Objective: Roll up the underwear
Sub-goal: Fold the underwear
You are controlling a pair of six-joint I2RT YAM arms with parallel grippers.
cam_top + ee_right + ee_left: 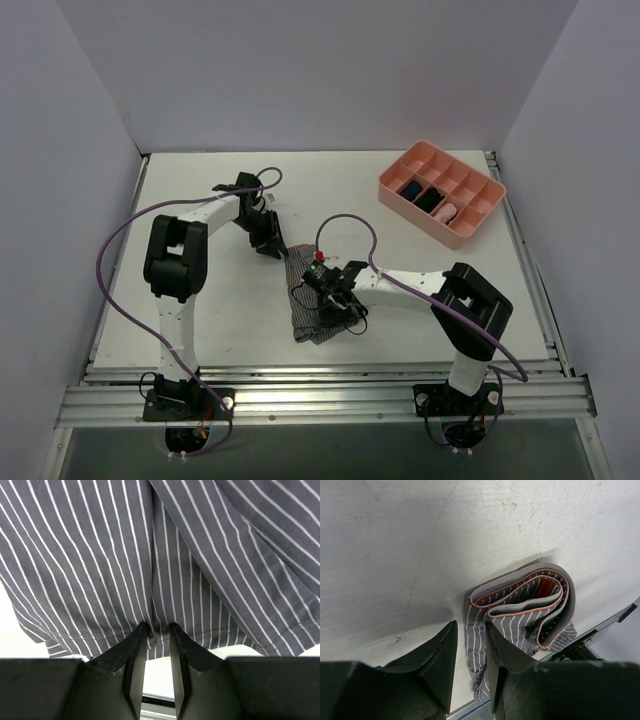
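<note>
The underwear [305,305] is grey cloth with fine white stripes, lying partly folded in the middle of the table [200,300]. In the left wrist view the underwear [520,607] shows its grey waistband curled into loops with orange edging. My left gripper [266,236] hovers just past the garment's far end. That left gripper [471,626] stands open, with only table and a strip of cloth showing beyond the gap. My right gripper [336,290] is down on the cloth's right side. The right gripper [158,626] has its jaws narrowly apart at the hem of the underwear [150,555], the cloth gathered between the tips.
A pink divided tray [478,224] sits at the back right, holding small dark, blue and pink rolled bundles. White walls enclose the table on three sides. A metal rail [320,400] runs along the near edge by the arm bases.
</note>
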